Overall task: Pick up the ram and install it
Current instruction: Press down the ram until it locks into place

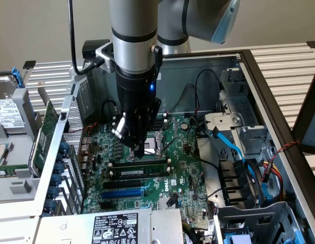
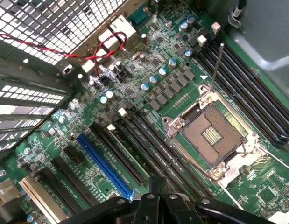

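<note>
The open computer case (image 1: 259, 76) lies on its side, its steel walls boxing in the motherboard (image 1: 182, 168) on all sides; the drive cage (image 1: 238, 137) and a tangle of blue, black and red cables crowd the exterior view's right, and the perforated rear panel (image 1: 76, 127) closes off the exterior view's left. The robot arm (image 1: 134, 46) comes straight down through the open top, leaving little room around it. A power supply (image 1: 116, 226) with a white label sits at the near edge. One empty CPU socket (image 2: 214, 135) lies bare, its lever raised. One blue expansion slot (image 2: 104, 165) runs among several black ones. The gripper (image 1: 139, 152) is clenched, its tip hovering just above the ram (image 1: 139, 172), one green stick lying in a memory slot beside the socket.
</note>
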### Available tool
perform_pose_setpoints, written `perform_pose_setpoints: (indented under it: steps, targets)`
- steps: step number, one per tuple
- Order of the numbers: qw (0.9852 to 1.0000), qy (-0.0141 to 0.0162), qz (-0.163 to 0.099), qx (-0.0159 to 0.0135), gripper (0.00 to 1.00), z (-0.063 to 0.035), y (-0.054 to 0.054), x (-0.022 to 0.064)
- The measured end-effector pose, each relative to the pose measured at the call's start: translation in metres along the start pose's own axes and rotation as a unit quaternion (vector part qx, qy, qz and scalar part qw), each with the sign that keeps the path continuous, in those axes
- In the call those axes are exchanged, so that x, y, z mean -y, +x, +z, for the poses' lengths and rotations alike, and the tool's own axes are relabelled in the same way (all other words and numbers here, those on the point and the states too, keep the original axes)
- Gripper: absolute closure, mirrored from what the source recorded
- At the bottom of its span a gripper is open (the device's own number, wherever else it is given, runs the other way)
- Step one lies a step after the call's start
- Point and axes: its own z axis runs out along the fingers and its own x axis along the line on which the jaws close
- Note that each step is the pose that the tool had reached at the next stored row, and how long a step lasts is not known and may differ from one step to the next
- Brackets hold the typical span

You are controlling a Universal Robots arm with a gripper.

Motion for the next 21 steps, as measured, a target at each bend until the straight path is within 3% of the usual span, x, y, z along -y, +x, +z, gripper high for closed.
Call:
perform_pose_setpoints:
  steps: [9,17,19,21]
  targets:
    - [0.9987,0.0065,0.050,-0.0038,0.89,0.0022,-0.0001,0.0000]
    - [0.9954,0.0126,0.094,-0.0072,0.89,0.0041,-0.0002,0.0000]
    - [0.9930,0.0145,0.117,-0.0088,0.89,0.0049,-0.0002,0.0001]
    - [0.9875,0.0136,0.157,-0.0099,0.89,0.0052,-0.0003,0.0000]
